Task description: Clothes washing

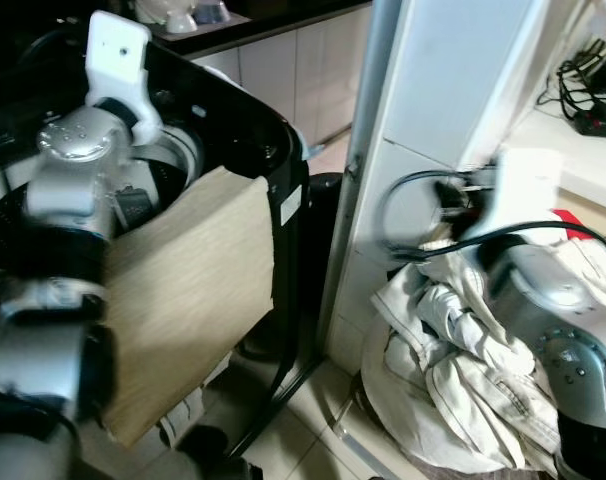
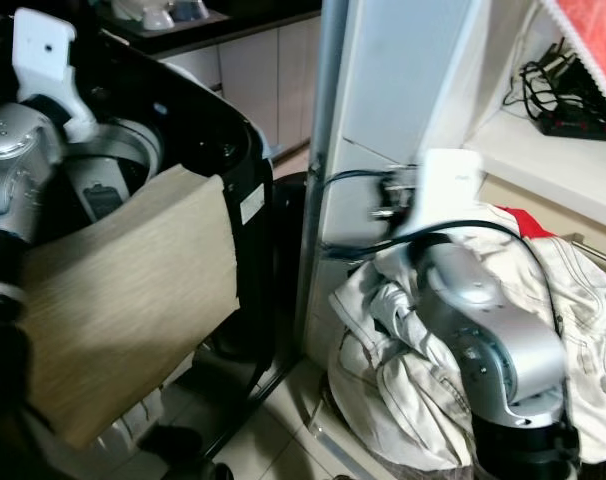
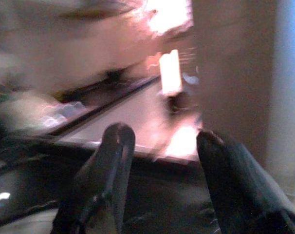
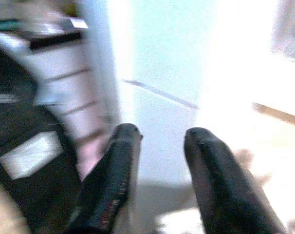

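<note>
One black top-loading washing machine (image 1: 253, 130) at nine o'clock, one tan cloth (image 1: 188, 300) draped over its rim, one heap of white clothes (image 1: 453, 370) at four o'clock, one black power strip (image 1: 595, 120) at two o'clock.

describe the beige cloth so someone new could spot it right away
Find the black top-loading washing machine on the robot's left. A flat beige woven cloth hangs over its front rim and down its side. Unlike the crumpled off-white clothes pile to the right, it is smooth, tan and rectangular.
</note>
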Robot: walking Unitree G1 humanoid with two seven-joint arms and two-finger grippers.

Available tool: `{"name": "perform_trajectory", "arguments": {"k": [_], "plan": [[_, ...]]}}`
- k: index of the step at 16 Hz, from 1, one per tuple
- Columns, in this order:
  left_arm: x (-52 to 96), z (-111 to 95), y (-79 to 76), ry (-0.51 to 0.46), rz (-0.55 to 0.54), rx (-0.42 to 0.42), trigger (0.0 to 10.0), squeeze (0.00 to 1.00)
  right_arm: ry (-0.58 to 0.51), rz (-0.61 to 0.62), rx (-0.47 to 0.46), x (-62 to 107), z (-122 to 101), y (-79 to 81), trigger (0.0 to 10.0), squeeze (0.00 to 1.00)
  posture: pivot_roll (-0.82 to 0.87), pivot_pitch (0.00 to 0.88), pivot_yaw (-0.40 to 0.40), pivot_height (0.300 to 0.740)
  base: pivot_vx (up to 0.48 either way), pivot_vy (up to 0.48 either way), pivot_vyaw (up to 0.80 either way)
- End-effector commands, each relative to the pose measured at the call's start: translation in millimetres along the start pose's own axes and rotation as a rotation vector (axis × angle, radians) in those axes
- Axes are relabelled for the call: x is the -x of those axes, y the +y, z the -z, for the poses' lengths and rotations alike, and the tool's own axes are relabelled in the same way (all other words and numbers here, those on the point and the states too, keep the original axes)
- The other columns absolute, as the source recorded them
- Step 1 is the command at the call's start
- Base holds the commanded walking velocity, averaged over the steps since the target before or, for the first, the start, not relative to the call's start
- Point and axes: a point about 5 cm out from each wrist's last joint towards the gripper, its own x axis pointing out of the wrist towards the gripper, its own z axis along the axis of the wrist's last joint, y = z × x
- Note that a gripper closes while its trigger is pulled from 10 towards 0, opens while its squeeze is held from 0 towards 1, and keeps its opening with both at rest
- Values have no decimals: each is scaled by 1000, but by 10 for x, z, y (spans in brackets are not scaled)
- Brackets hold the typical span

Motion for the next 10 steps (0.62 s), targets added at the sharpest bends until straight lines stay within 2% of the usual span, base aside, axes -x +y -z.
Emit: {"name": "perform_trajectory", "arguments": {"k": [1, 2, 4, 6, 7, 10], "plan": [[14, -3, -142, -24, 111, 29, 10000, 0, 46, 129, 18, -16, 81, -203, 10000, 1000, -107, 0, 16, 740, 0, 0, 0], [142, 126, -598, -32, 381, 25, 10000, 0, 73, 260, 12, 10, 141, -438, 10000, 1000, -115, 0, 21, 740, 0, 0, 0], [305, 195, -1006, -19, 627, 105, 10000, 0, 159, 313, -18, 23, 267, -534, 10000, 1000, -113, 0, 20, 740, 0, 0, 0], [409, 221, -1154, 8, 738, 131, 10000, 0, 212, 303, -17, 30, 332, -535, 10000, 1000, -113, 0, 19, 740, 0, 0, 0], [487, 254, -1247, 41, 805, 136, 10000, 0, 249, 269, 27, 40, 356, -532, 10000, 1000, -112, 0, 19, 740, 0, 0, 0], [580, 256, -1309, 69, 858, 136, 10000, 0, 227, 182, 62, 46, 252, -580, 10000, 1000, -112, 0, 19, 740, 0, 0, 0]]}}
